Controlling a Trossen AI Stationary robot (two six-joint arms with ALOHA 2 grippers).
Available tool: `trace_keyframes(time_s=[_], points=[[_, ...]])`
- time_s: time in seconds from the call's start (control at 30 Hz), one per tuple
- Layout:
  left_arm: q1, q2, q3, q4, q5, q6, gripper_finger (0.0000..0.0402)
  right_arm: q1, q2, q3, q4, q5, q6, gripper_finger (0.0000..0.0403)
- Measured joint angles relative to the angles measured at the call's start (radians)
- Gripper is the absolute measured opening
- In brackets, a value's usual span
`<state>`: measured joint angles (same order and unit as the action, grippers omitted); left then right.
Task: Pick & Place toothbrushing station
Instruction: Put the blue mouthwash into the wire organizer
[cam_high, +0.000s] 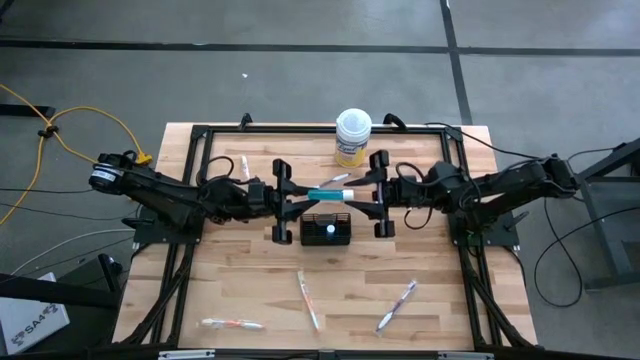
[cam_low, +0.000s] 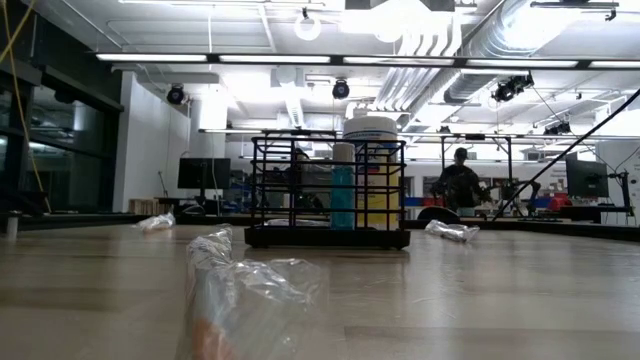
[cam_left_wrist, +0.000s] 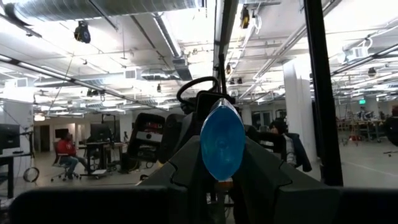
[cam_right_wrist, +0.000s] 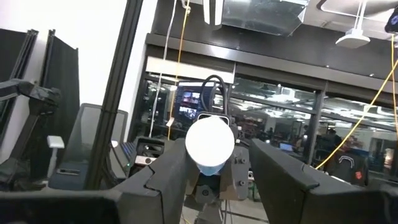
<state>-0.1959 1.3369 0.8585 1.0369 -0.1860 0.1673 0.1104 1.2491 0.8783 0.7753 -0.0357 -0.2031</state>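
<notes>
The black wire-mesh holder (cam_high: 326, 230) stands on its base at the table's middle; it also shows in the low view (cam_low: 328, 190), with one teal white-capped tube (cam_low: 342, 195) upright inside. A second teal tube (cam_high: 328, 192) lies level in the air just beyond the holder, between my two grippers. My left gripper (cam_high: 303, 195) is shut on its teal tail end. My right gripper (cam_high: 358, 193) is open, one finger on either side of the white cap (cam_right_wrist: 210, 146). Wrapped pale toothbrushes (cam_high: 308, 298) lie flat on the table. My left gripper pinches the tube's flattened teal tail end (cam_left_wrist: 222, 140) between its two fingers, one on each broad face. The fingers come level from the table's left and lie along the tube. The tube is lifted clear and level, its cap pointing toward the table's right.
The white-lidded yellow tub (cam_high: 352, 135) stands just beyond the grippers at the far edge. More wrapped toothbrushes lie near the front, one at the right (cam_high: 397, 305) and one in the middle (cam_high: 232, 323), and another at the left (cam_high: 243, 167). Black frame rails (cam_high: 200, 135) border the table.
</notes>
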Motion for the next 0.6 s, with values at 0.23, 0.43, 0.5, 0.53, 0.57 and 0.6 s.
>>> trace_keyframes(time_s=[0.23,0.43,0.5,0.53,0.57,0.6], points=[[0.0,0.0,0.0,-0.002,0.002,0.001,0.0077,0.0,0.0,0.0,0.0,-0.001,0.0,0.0164],[0.015,0.0,0.0,-0.013,0.007,-0.009,0.0077,0.0,0.0,0.0,0.004,-0.027,0.021,0.0164],[0.021,0.0,0.0,-0.018,0.006,-0.024,0.0077,0.0,0.0,0.0,0.005,-0.028,0.021,0.0164],[0.023,0.0,0.0,-0.021,0.006,-0.026,0.0077,0.0,0.0,0.0,0.005,-0.028,0.022,0.0164],[0.024,0.0,0.0,-0.023,0.008,-0.026,0.0077,0.0,0.0,0.0,0.005,-0.028,0.022,0.0164],[0.023,0.0,0.0,-0.024,0.008,-0.026,0.0077,0.0,0.0,0.0,0.005,-0.028,0.023,0.0164]])
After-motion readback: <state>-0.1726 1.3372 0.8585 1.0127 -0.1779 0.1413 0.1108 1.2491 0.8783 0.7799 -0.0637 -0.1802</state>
